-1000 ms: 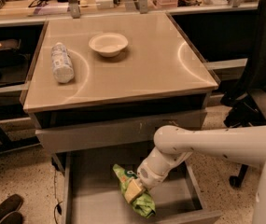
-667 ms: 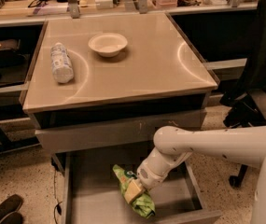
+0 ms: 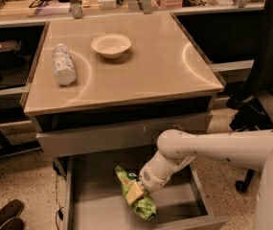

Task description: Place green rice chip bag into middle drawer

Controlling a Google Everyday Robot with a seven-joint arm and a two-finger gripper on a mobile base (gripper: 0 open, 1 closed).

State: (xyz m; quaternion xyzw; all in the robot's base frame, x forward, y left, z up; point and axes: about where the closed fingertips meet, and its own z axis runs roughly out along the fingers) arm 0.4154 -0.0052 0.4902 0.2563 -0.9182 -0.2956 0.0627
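- We are reaching our arm down in front of the desk (image 3: 174, 71), and our gripper (image 3: 137, 192) is sitting low inside the open middle drawer (image 3: 92, 198).
- The gripper is closed on the green chip bag (image 3: 145, 209), about at the bag's middle.
- The chip bag is hanging from our gripper over the drawer's plain grey floor, a little right of centre. It is running from back-left to front-right, inside the low side walls.
- The gripper is still clamping the bag and not yet opening off it.
- We are judging the main part of the job to be nearly done, since the bag is already inside the right drawer but still hanging from the gripper.
- What is left, as we are reading it, is to release the bag and to lift the arm out of the drawer without dragging the bag along.
- The drawer front above (image 3: 121, 137) is sitting closed.
- On the desk, a white bottle (image 3: 63, 64) is lying on its side and a bowl (image 3: 110, 45) is standing near it, both well apart from the work.
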